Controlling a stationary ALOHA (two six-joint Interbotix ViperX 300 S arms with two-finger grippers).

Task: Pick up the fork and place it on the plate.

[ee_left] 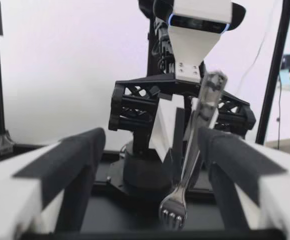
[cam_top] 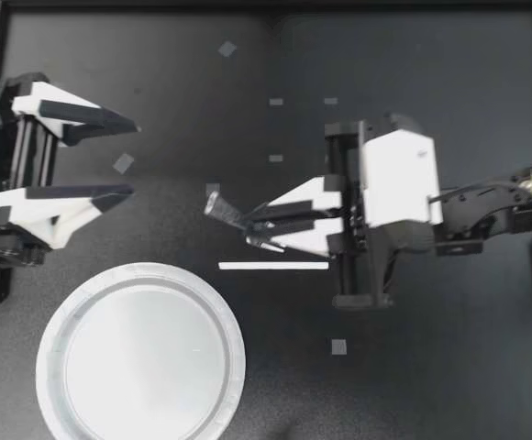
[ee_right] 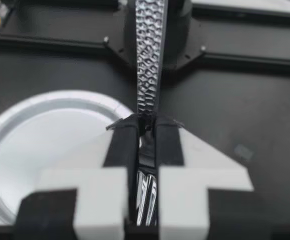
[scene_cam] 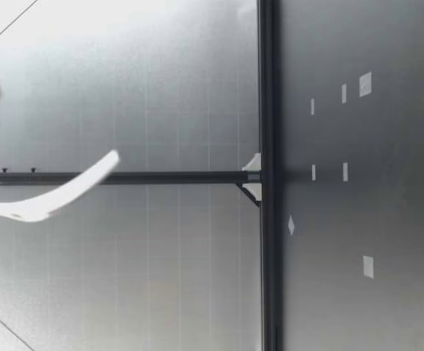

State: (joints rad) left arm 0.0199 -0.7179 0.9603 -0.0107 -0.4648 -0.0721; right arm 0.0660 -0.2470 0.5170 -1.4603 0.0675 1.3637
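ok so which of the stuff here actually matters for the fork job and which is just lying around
Part of the job:
- fork, clamped in my right gripper
- plate, nothing on it yet
- my left gripper, open, holding nothing

Just lying about:
- white strip, flat beside the right gripper
- small pale squares, scattered about

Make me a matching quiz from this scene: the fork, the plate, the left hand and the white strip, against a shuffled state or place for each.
1. fork
2. plate
3. left hand
4. white strip

A. open, holding nothing
B. flat on the table, near the right hand
C. pinched between the right hand's fingers
D. round, silvery, nothing on it

Pairs: 1-C, 2-D, 3-A, 4-B
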